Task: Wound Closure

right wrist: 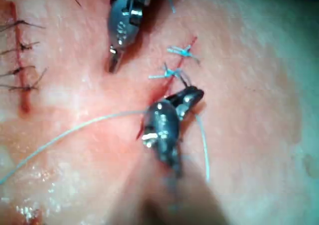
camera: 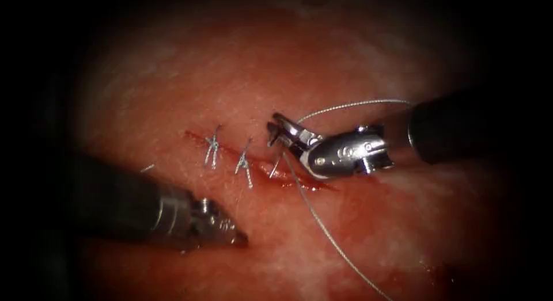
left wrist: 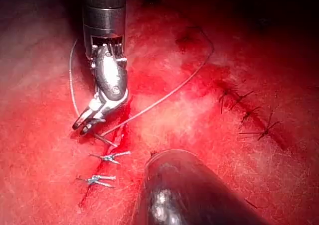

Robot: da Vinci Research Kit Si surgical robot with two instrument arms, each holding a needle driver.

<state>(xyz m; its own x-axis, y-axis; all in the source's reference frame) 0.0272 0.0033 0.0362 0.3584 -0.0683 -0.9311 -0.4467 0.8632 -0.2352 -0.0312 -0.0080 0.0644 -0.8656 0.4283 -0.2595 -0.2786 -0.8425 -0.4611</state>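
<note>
The right tool (camera: 272,133) hovers over the cut (camera: 291,177) in the tissue (camera: 357,232), jaws slightly parted with nothing clearly gripped. The thread (camera: 328,232) rises from the lower right to the cut under these jaws. Another stretch (camera: 351,105) arcs from the jaw base back over the shaft. A short grey sliver (camera: 276,166) stands out of the cut just below the jaws; whether it is needle or thread end I cannot tell. The left tool (camera: 239,239) rests low on the cut's left side, shut and holding nothing. The right wrist view shows both tools (right wrist: 194,94) (right wrist: 113,64).
Two tied stitches with cut ends (camera: 212,145) (camera: 245,163) close the cut's left part. Red fluid (camera: 308,186) pools at the open part under the right tool. A second, older cut with dark stitches (left wrist: 249,110) lies apart from this one.
</note>
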